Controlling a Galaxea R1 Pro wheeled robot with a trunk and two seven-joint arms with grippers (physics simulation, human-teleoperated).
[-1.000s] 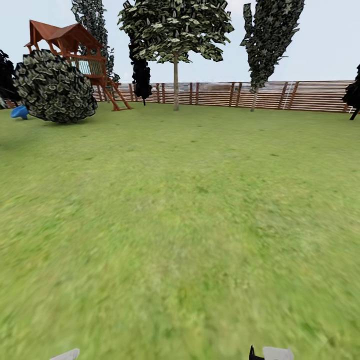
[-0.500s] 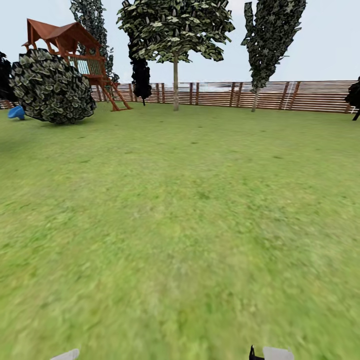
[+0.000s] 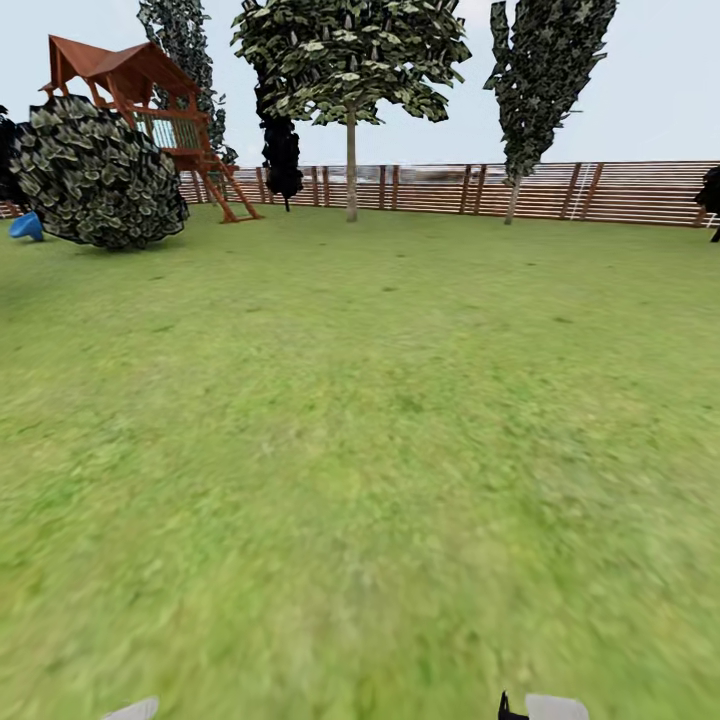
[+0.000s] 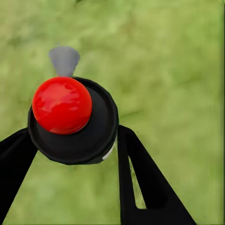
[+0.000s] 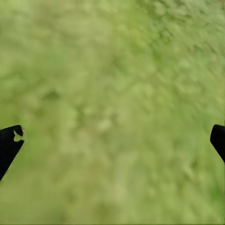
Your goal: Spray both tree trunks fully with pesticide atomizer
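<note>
Red-capped pesticide atomizer [image 4: 70, 119] sits gripped in the left gripper [image 4: 70, 154]; right gripper [image 5: 112, 140] gapes wide. Next, roll to the tree trunk [image 3: 351, 165].

Two pale-trunked trees [image 3: 351, 165] [image 3: 513, 195], one atomizer [image 4: 72, 122].

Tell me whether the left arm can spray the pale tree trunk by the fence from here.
Probably not: the left gripper holds the atomizer, but the trunk stands far off across open lawn.

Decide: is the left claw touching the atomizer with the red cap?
Touching. In the left wrist view, the left claw has both black fingers pressed against the atomizer.
</note>
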